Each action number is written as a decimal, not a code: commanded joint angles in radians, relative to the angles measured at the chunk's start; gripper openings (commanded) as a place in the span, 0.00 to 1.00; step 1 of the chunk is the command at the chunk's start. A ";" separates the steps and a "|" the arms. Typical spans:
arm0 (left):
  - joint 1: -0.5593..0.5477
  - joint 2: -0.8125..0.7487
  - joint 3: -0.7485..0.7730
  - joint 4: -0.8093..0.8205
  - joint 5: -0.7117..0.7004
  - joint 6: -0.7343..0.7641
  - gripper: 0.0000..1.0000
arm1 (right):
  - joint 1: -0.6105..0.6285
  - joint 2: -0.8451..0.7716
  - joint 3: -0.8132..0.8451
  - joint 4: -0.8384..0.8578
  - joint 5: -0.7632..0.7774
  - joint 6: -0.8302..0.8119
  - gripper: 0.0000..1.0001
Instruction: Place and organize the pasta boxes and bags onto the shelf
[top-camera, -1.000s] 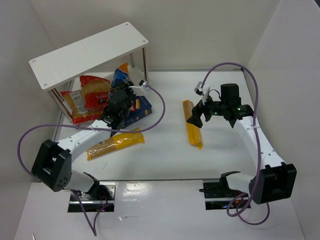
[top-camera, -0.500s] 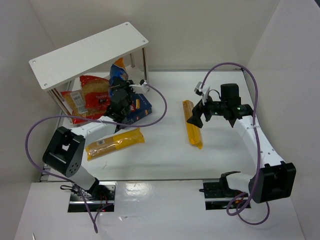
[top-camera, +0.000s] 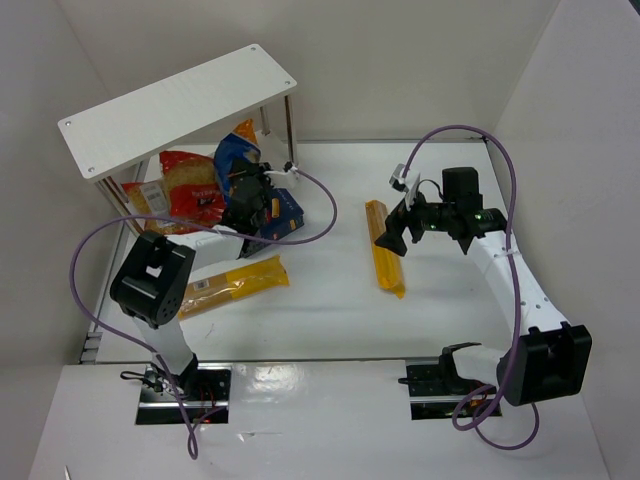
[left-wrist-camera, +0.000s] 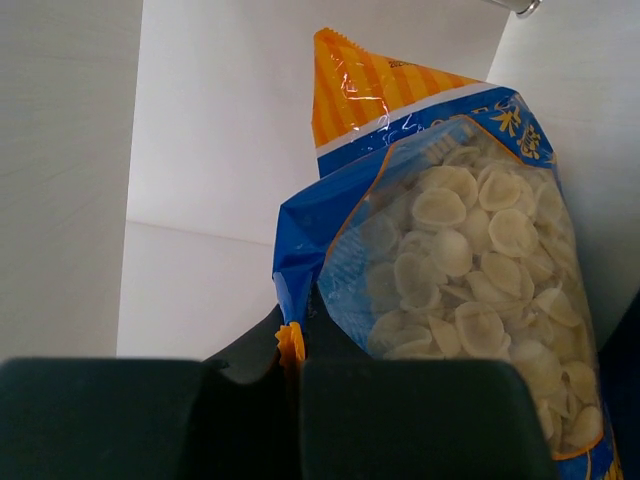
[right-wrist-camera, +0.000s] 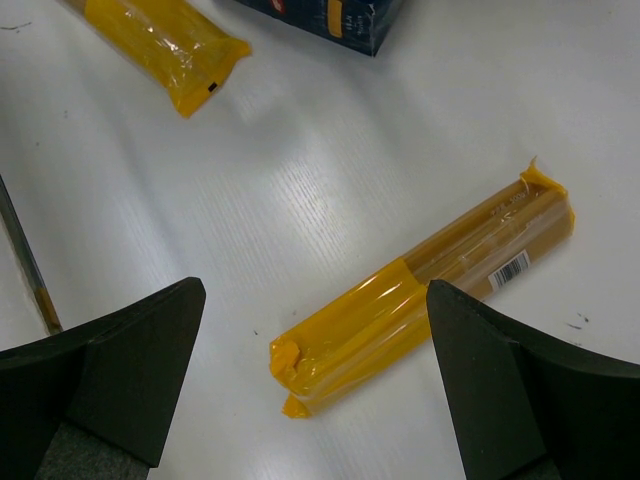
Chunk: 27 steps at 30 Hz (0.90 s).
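Blue bag (left-wrist-camera: 450, 260): clamped by its end in your left pincer (left-wrist-camera: 292, 365), on its side, orange end to the back, just before the open lower tier of the shelf (top-camera: 180, 110).
Right pincer (top-camera: 392, 232): spread wide above one long yellow bag (top-camera: 383, 250), which slants between its fingers.
Count: four bags, one box (top-camera: 285, 215) on the desk (top-camera: 330, 300).

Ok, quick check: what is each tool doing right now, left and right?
Left tool: closed, holding the blue bag of shell pasta by its end.
Right tool: open, holding nothing, above the long yellow bag.
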 joint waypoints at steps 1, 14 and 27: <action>0.020 0.019 0.063 0.099 -0.006 0.010 0.00 | -0.008 -0.009 -0.013 0.004 -0.016 -0.013 1.00; 0.029 0.139 0.169 0.088 -0.006 0.020 0.00 | -0.017 -0.036 -0.022 0.004 -0.025 -0.022 1.00; 0.029 0.229 0.233 0.051 -0.016 0.010 0.00 | -0.017 -0.036 -0.022 -0.007 -0.035 -0.042 1.00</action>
